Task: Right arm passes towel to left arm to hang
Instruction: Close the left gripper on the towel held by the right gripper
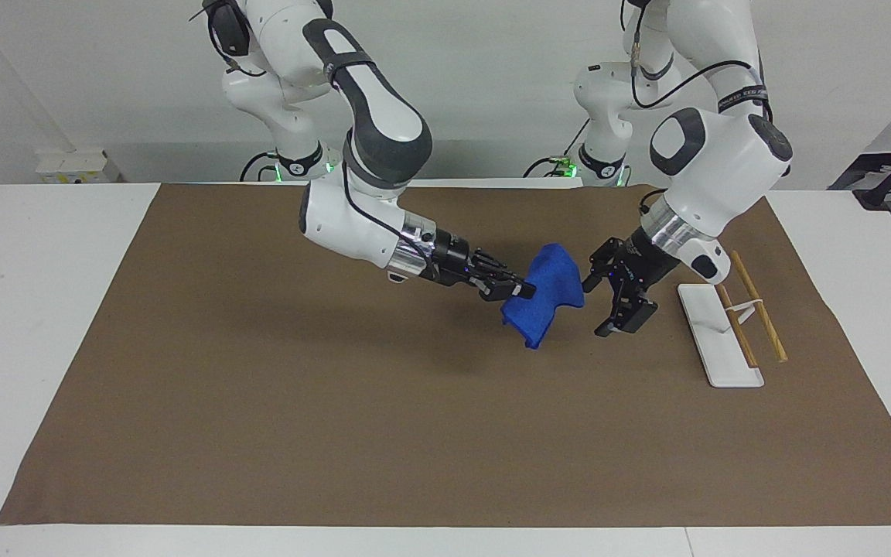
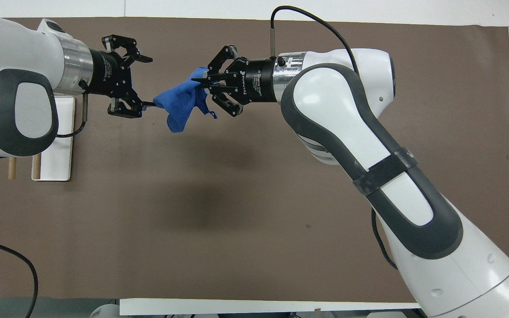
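The blue towel [image 1: 544,298] [image 2: 179,104] hangs bunched in the air over the brown mat, toward the left arm's end. My right gripper [image 1: 521,291] [image 2: 198,84] is shut on one side of it, its arm reaching across the middle of the mat. My left gripper [image 1: 595,307] [image 2: 149,81] faces the towel's free side with its jaws wide open. One of its fingertips [image 2: 148,104] sits right at the towel's edge, and nothing is between the fingers.
A white rack base [image 1: 716,340] [image 2: 55,145] with two wooden rods [image 1: 759,309] stands on the mat at the left arm's end, just past the left gripper. The brown mat [image 1: 337,402] covers most of the white table.
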Controlling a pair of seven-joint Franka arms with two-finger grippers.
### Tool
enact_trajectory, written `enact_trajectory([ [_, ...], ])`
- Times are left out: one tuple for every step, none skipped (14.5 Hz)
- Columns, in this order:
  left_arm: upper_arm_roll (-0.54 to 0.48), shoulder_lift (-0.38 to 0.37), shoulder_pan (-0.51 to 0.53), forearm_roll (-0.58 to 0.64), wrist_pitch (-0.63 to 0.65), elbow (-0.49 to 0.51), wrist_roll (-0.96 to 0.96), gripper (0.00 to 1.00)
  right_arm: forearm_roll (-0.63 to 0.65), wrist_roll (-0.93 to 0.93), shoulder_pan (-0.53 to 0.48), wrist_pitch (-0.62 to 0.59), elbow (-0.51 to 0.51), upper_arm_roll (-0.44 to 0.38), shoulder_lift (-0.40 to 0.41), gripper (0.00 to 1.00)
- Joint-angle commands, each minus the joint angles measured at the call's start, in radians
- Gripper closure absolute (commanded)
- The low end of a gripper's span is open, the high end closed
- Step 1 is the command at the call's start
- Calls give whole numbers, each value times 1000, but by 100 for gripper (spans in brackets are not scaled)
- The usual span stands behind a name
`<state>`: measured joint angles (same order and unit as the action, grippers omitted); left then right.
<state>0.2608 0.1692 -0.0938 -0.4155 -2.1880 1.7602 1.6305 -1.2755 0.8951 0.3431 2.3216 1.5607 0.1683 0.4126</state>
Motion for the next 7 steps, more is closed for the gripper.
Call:
enact_trajectory([
  [0,-34,-17,-16,-52,70,20,1,-15,8,-3,13,24,2,-21,99],
  [3,-39,-18,-16,-49,80,20,1,-13,8,-3,13,24,2,-21,99],
  [18,-40,-18,-16,-47,91,17,1,-12,8,-3,13,24,0,-21,99],
  [26,-43,-18,-16,-47,99,17,1,-10,8,-3,13,24,2,-21,99],
  [26,-43,-18,-16,-49,97,17,1,-10,8,-3,13,24,2,-21,99],
  [28,-43,-18,-16,-49,97,18,1,-8,8,-3,13,24,2,-21,99],
  [28,-43,-18,-16,-49,97,19,1,-8,10,-3,13,24,2,-21,99],
])
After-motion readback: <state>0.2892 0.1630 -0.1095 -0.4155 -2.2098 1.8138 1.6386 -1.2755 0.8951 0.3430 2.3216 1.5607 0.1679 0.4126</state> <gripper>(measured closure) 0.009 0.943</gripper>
